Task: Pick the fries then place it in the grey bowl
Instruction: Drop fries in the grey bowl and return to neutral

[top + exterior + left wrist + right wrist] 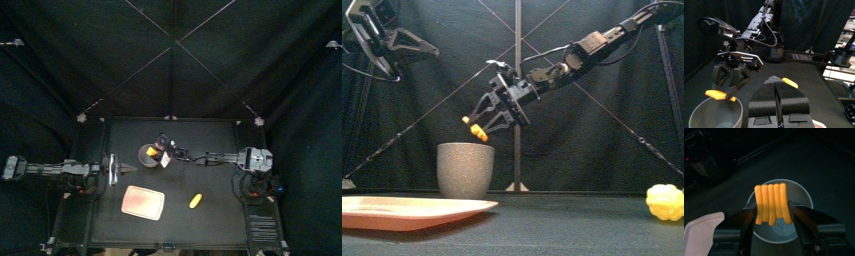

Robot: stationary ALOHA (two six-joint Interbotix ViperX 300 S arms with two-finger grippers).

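Right gripper (772, 210): jaws narrow, clamped on the fries (771, 203) from both sides. Nothing else touched. The sticks stand up between the pads, orange, pressed side by side. I count five sticks in the right wrist view, one bundle.

Fries hang in the air over the mouth of the cup (465, 168), just above the rim and not inside. The cup is grey and upright, towards the back of the table, near the middle.

Left gripper (777, 97): jaws together, nothing held, resting at the table's left side, well apart from the cup.

Count on the table: one cup, one pink tray (143, 203) at the front, one yellow toy (195, 200) just right of the tray. The tray is bare.
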